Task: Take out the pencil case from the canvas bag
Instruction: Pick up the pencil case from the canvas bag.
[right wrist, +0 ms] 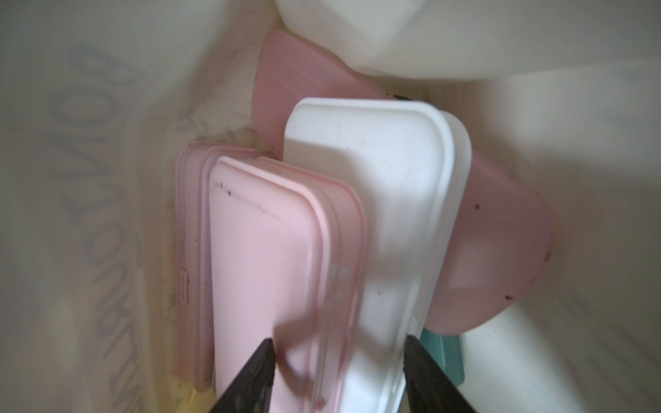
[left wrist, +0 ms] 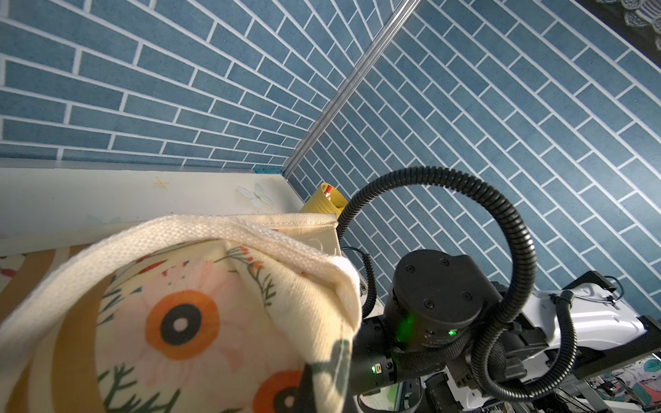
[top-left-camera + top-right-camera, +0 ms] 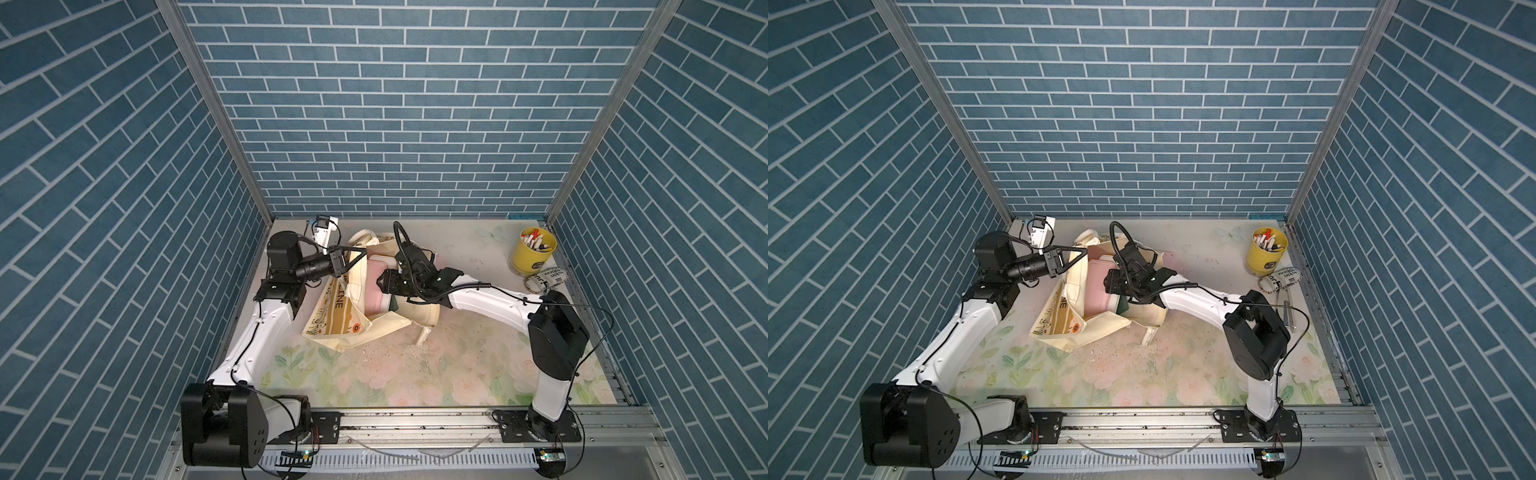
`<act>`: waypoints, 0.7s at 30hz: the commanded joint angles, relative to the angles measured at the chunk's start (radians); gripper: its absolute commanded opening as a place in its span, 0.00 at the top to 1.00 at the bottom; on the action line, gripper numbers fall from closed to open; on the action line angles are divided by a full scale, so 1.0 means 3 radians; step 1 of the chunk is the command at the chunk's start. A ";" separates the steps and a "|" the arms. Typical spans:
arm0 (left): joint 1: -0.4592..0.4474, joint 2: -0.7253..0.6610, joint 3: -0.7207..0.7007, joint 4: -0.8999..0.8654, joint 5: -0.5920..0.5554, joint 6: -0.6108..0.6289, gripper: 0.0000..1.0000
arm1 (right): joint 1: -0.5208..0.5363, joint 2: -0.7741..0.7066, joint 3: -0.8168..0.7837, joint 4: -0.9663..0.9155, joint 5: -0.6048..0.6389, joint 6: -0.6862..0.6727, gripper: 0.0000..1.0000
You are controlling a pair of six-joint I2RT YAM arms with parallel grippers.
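The canvas bag [image 3: 330,322] lies slumped on the surface, its mouth facing the right arm; the left fingers [image 3: 360,250] are pinched fully shut on the cloth of the bag's upper rim and hold the mouth up. The right fingers [image 1: 250,389] are inside the mouth, partly open and gripping nothing. Directly ahead of them a pink case [image 1: 264,250] and a white case [image 1: 365,178] stand on edge, side by side and touching; their long axes run away from the fingers into the bag's depth, and both lie between the tips. Which of the two is the pencil case cannot be told; either way it is inside the bag, and the right arm is nearer. Beside the white case sit a pink rounded piece [image 1: 500,250] and a teal item [image 1: 445,352]; a yellow pen pot [image 3: 533,253] holding pens stands well apart.
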 commanded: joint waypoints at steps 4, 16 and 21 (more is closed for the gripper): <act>-0.0023 -0.0030 0.0016 0.0328 0.0310 -0.0010 1.00 | 0.0014 -0.0262 0.0042 0.0015 0.0457 -0.0266 0.44; -0.0023 -0.0017 -0.0015 0.0333 0.0314 0.0015 1.00 | 0.0022 -0.0268 0.0023 0.0019 0.0507 -0.0193 0.44; -0.0023 0.0011 0.0002 0.0329 0.0291 0.0023 1.00 | 0.0030 -0.0472 -0.0185 0.0172 0.0742 -0.0229 0.45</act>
